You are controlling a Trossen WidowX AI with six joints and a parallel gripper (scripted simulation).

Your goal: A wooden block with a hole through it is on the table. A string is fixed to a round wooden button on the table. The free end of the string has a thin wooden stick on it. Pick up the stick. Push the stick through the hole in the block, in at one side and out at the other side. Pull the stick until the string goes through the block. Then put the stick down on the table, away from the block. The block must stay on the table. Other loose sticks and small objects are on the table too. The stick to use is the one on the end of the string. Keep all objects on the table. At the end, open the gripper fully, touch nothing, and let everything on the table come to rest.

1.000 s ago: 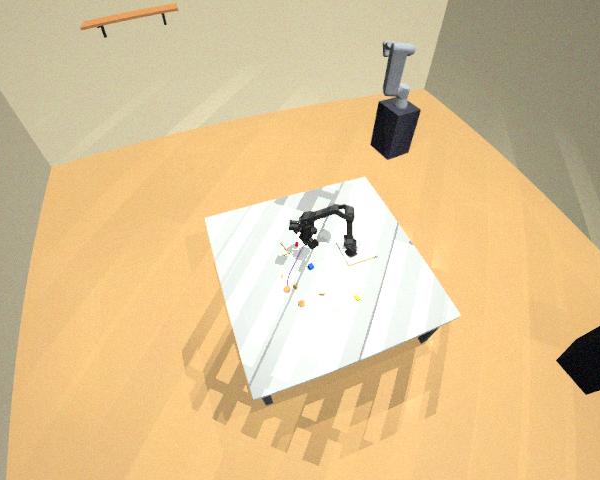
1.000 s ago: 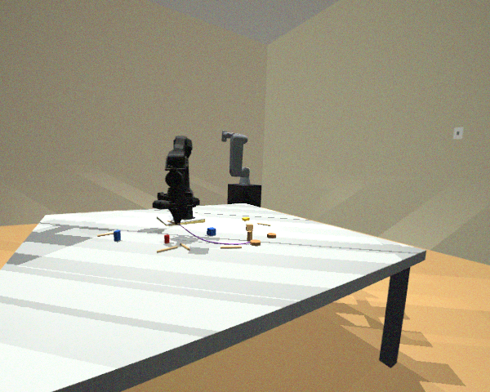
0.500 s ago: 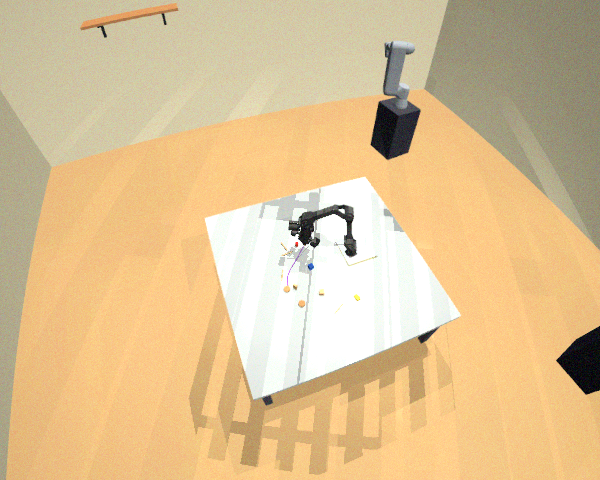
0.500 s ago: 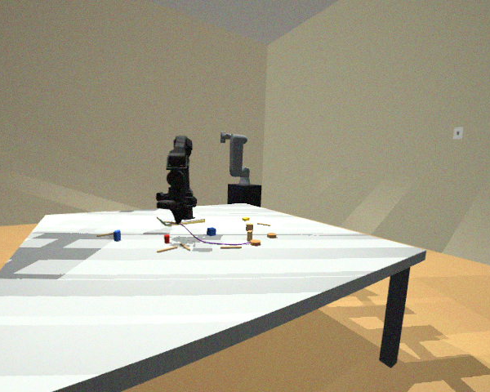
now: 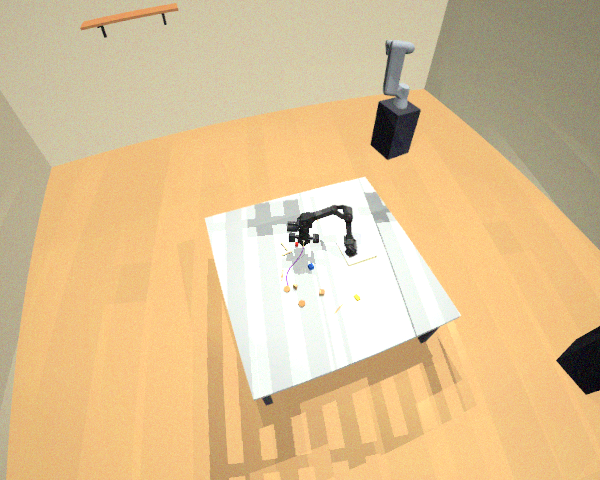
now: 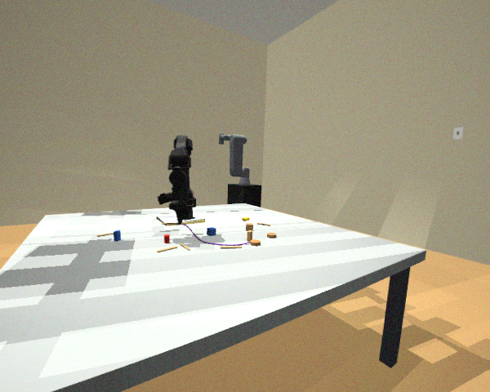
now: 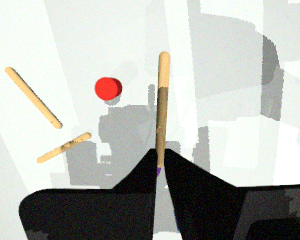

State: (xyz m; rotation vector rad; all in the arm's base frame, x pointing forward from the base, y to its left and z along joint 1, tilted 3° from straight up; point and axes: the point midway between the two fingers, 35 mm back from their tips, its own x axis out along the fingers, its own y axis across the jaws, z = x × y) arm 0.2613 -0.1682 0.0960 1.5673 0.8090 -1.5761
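My gripper (image 5: 303, 243) (image 6: 180, 221) (image 7: 159, 154) is shut on the thin wooden stick (image 7: 162, 105) by its string end, with the stick pointing away from the fingers. It is above the table, at a height I cannot tell exactly. The purple string (image 5: 293, 262) (image 6: 201, 241) (image 7: 158, 171) runs from the fingers in a curve to a round wooden button (image 5: 286, 289) (image 6: 255, 242). Beside that button is a small wooden block (image 5: 295, 286) (image 6: 249, 236); another wooden block (image 5: 321, 292) (image 6: 249, 226) stands farther off. No hole can be made out in either.
A red cylinder (image 5: 296, 244) (image 6: 167, 238) (image 7: 108, 88) and two loose sticks (image 7: 34, 97) (image 7: 64, 148) lie near the gripper. A blue block (image 5: 310, 266) (image 6: 211, 231), a second button (image 5: 301, 303) (image 6: 271, 235), a yellow piece (image 5: 357, 297) (image 6: 246, 219) and a blue piece (image 6: 117, 235) are also on the table.
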